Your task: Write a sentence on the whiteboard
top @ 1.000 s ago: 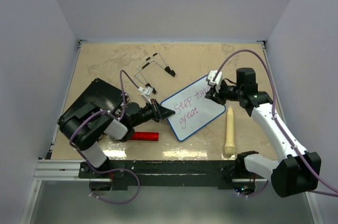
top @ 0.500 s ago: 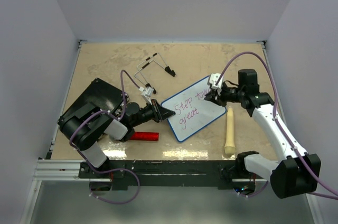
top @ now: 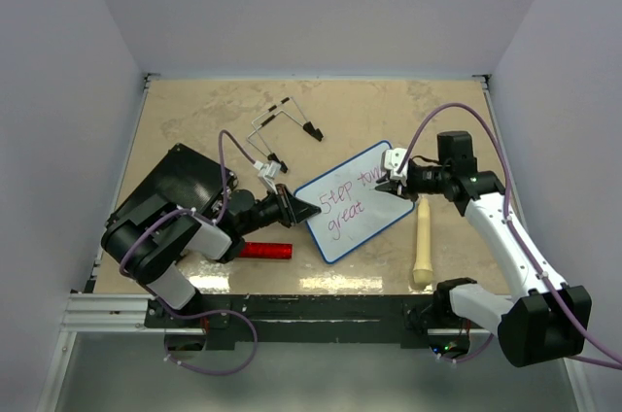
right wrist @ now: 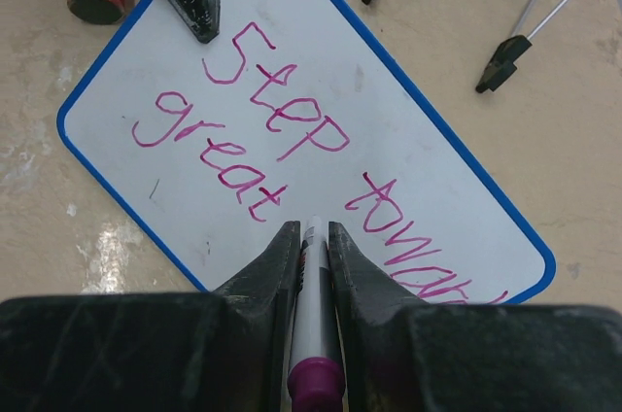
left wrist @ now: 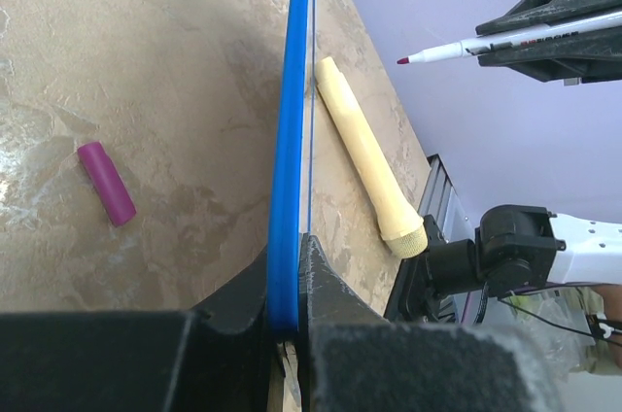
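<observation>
The whiteboard [top: 362, 220] is held tilted above the table, and its blue rim [left wrist: 288, 120] runs edge-on through the left wrist view. My left gripper [top: 303, 208] is shut on the board's left corner [left wrist: 285, 281]. The sentence [right wrist: 277, 120] reads "Step towar" over "great" in purple-pink. My right gripper [top: 393, 185] is shut on a white marker [right wrist: 313, 305] with a purple end. The marker's tip [left wrist: 402, 60] hangs clear of the board, over the bare white area [right wrist: 321, 208] just right of "great".
A wooden pin [top: 422, 240] lies right of the board. A red glitter cylinder [top: 264, 251] lies near its left corner and a purple cap [left wrist: 107, 184] under that side. A wire stand [top: 282, 125] lies behind. A black slab [top: 180, 179] sits at the left.
My right gripper has moved the marker from the end of the top line toward the near side, to the space after "great". The left gripper and the board have stayed put.
</observation>
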Controlling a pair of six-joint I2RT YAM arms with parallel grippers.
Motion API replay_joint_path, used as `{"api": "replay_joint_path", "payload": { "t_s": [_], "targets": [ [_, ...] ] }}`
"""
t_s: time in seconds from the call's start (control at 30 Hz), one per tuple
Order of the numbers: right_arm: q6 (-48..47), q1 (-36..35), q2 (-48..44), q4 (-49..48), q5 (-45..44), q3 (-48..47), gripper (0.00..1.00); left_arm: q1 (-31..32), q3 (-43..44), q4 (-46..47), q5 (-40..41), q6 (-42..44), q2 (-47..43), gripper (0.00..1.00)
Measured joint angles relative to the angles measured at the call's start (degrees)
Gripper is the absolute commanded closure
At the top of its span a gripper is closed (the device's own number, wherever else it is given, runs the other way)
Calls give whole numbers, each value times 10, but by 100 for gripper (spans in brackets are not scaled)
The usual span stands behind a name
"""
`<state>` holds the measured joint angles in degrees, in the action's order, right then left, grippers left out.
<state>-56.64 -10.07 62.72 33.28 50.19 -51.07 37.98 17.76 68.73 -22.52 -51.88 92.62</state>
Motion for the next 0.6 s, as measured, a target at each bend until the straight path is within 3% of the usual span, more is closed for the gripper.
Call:
{"api": "replay_joint_path", "payload": {
  "t_s": [0.6],
  "targets": [
    [27,-54,10,4,-57,9,100,0,-13,2,8,-11,-7,100]
  ]
}}
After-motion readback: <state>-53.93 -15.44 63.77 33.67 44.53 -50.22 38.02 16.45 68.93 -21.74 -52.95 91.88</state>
